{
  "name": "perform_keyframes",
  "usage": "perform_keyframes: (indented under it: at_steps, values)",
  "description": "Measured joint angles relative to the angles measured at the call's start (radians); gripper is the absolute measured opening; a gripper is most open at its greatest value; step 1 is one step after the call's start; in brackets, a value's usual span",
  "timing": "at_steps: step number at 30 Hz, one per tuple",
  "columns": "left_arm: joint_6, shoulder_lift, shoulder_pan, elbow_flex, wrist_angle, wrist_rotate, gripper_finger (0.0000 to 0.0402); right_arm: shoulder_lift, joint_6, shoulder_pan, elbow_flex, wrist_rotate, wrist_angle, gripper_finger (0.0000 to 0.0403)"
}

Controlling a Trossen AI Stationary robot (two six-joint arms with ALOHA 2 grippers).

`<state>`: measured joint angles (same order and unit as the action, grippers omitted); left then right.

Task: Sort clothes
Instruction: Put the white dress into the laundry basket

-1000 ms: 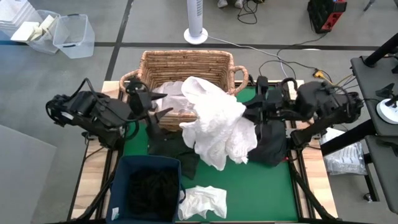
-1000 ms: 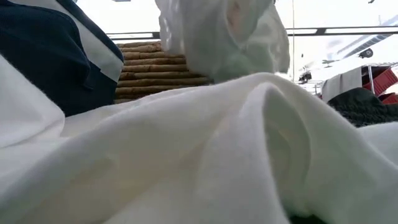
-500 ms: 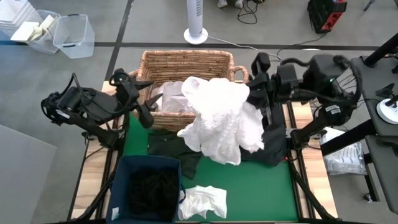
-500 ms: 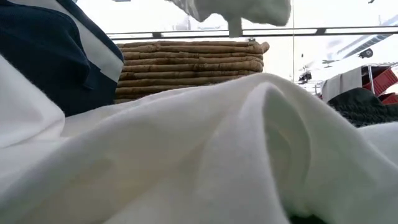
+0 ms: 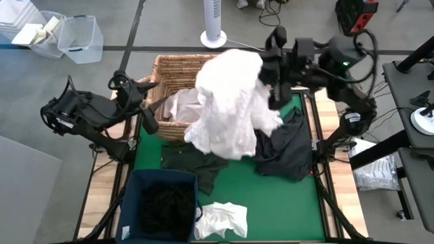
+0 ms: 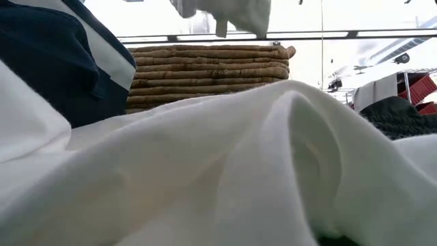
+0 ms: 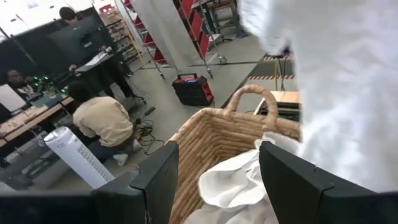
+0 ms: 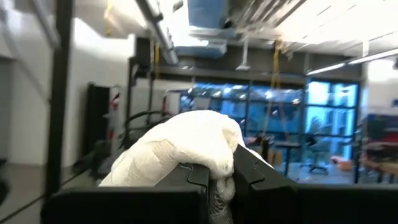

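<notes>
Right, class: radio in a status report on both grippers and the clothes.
Right gripper shut on white garment, lifted over wicker basket. Left gripper open beside basket. Dark garment on mat beneath.

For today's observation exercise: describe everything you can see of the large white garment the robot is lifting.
The large white garment is soft, textured, crinkled fabric. It hangs bunched from the right gripper, whose fingers are shut on a fold at its top. It dangles over the wicker basket and the green mat, its lower edge draping above the dark clothes. The left gripper is open beside the basket, not touching it.
</notes>
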<state>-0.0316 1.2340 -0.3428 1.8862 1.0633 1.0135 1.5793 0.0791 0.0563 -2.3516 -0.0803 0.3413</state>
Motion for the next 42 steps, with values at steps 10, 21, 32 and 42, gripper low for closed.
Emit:
perform_keyframes:
  at_steps: [10, 21, 32, 42]
  values:
    - [0.049, -0.112, 0.000, 0.000, 0.051, 0.001, 0.0201, 0.155, -0.061, 0.150, 0.000, 0.001, -0.339, 0.0012]
    - [0.073, -0.180, 0.000, 0.000, 0.122, 0.001, 0.0201, 0.373, -0.144, 0.280, 0.000, 0.001, -0.713, 0.0012]
    - [0.075, -0.208, 0.000, 0.000, 0.160, -0.001, 0.0201, 0.558, -0.313, 0.364, 0.000, 0.002, -0.824, 0.0012]
    - [0.075, -0.228, 0.000, 0.000, 0.176, -0.001, 0.0201, 0.613, -0.360, 0.384, 0.000, -0.007, -0.582, 0.0012]
